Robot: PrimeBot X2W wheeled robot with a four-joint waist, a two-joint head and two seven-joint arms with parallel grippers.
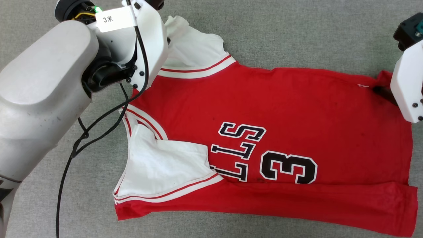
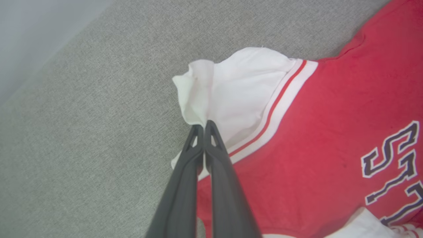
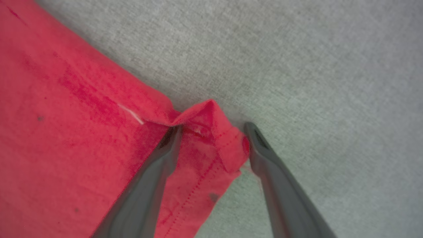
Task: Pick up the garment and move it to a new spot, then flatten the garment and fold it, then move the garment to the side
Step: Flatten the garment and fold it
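Two grippers work my red basketball jersey (image 1: 297, 109), spread lettering-up across the centre of the grey fabric surface (image 1: 297, 36). At upper left, my left gripper (image 2: 202, 127) is pinched tight on the white sleeve (image 2: 238, 89). At the right edge, my right gripper (image 3: 213, 129) stands wide, fingers straddling the red hem corner (image 3: 228, 145)

the garment (image 1: 297, 99) is red. its sleeves (image 1: 195, 46), at 11 and 7 o'clock, are white, edged in white trim (image 1: 198, 71) with a thin red stripe. the lettering (image 1: 243, 142) and number "3" (image 1: 288, 167) are black with white outlines. the bench (image 1: 297, 33) is a mottled grey weave. the left hand (image 2: 204, 127) and right hand (image 3: 214, 130) are white with dark grey fingers, the left forearm (image 1: 43, 82) pale grey and its cable (image 1: 99, 122) black.
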